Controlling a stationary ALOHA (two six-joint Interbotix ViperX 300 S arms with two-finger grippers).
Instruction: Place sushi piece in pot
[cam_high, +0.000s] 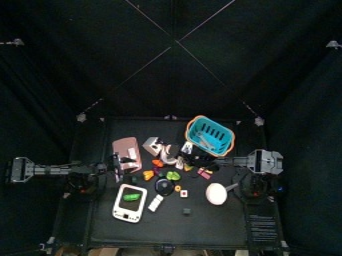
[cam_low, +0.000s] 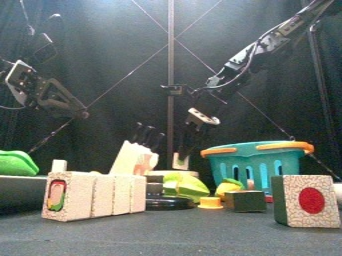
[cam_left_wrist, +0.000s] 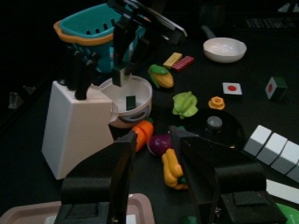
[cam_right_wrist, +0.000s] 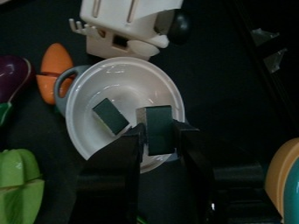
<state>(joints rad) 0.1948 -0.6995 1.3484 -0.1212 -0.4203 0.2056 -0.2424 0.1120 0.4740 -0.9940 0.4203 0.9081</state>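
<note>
Your right gripper (cam_right_wrist: 158, 140) hangs directly over the white pot (cam_right_wrist: 122, 105), its jaws pinched onto a dark green sushi piece (cam_right_wrist: 159, 128) held just above the pot's near rim. A second dark sushi piece (cam_right_wrist: 111, 115) already lies inside the pot, on its floor, close beside the held one but apart from it. Beside the pot you can see a carrot (cam_right_wrist: 55, 61) and the white knife block (cam_right_wrist: 128, 19).

From the left wrist, the right arm (cam_left_wrist: 146, 22) reaches in over the same pot (cam_left_wrist: 131, 92), which sits right against the knife block (cam_left_wrist: 73, 118); the teal basket (cam_left_wrist: 91, 26) stands behind it. Your left gripper (cam_left_wrist: 149, 162) hovers back from the cluster with its jaws parted and nothing between them, above the carrot (cam_left_wrist: 140, 131), a purple eggplant (cam_left_wrist: 160, 143) and a yellow vegetable (cam_left_wrist: 172, 168).

From above, the left arm (cam_high: 47, 170) reaches in from the table's left edge, while the right gripper (cam_high: 187, 150) reaches toward the middle beside the basket (cam_high: 211, 133).
</note>
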